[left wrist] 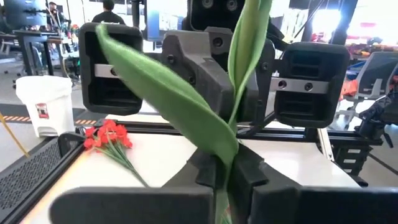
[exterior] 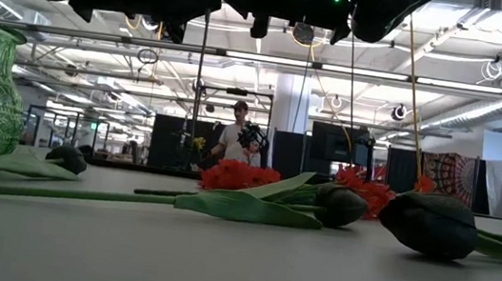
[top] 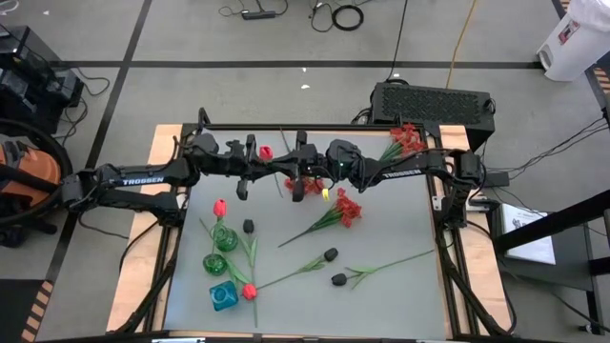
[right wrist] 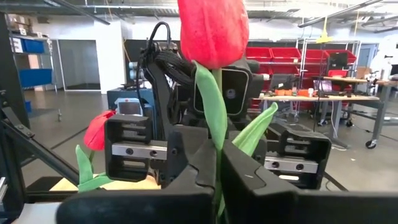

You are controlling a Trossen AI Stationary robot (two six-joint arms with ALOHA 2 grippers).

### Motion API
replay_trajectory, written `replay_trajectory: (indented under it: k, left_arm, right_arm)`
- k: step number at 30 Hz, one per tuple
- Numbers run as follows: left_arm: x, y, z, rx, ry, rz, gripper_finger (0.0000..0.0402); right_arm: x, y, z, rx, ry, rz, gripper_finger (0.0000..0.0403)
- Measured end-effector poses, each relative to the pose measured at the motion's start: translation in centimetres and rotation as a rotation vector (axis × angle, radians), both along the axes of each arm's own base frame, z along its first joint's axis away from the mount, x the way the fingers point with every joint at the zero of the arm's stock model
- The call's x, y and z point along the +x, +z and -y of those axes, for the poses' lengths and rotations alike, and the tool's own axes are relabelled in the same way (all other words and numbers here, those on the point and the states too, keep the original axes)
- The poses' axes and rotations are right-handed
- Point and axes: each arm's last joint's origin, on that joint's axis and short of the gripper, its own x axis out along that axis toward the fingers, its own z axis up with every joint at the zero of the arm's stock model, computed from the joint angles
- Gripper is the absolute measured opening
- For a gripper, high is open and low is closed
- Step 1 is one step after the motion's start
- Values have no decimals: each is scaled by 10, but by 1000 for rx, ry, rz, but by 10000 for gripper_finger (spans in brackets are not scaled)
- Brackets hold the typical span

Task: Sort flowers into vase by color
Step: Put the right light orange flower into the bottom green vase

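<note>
Tulip stem (right wrist: 216, 155) stands pinched between the right gripper (right wrist: 219, 171) fingers, its red bloom (right wrist: 213, 28) upright above them. The left gripper (left wrist: 224, 177) is pressed together on a green stem and leaf (left wrist: 186, 112) too. Both grippers meet nose to nose above the table's (top: 400, 295) far middle. Below lie a red frilly cluster (top: 345, 210), black buds (top: 330, 254) and loose stems across the centre. Two green vases (top: 225, 238) and a blue vase (top: 222, 296) sit at the near left, leaving open surface near right. Another red cluster (top: 405, 140) rests at the far right edge. A person (exterior: 235, 139) stands in the workshop beyond.
</note>
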Motion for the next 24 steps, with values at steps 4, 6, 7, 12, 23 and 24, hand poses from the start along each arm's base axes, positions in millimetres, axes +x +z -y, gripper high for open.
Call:
replay_trajectory:
  k: [4, 6, 7, 12, 23, 24]
  left_arm:
    - [0, 0, 0, -1, 0, -2, 15]
    - [0, -1, 0, -4, 2, -8, 16]
    - [0, -1, 0, -7, 3, -14, 16]
    - [-3, 1, 1, -3, 11, -7, 16]
    - [-29, 13, 7, 28, 175, -58, 16]
    - [-32, 14, 8, 29, 180, -57, 15]
  right_arm:
    - [0, 0, 0, -11, 3, -2, 19]
    - [0, -1, 0, -24, 4, -10, 35]
    - [0, -1, -1, -25, 5, -14, 43]
    - [0, -1, -1, -26, 13, -13, 82]
    - [-1, -1, -3, -26, 27, -48, 114]
    - [-2, 0, -3, -28, 26, -52, 114]
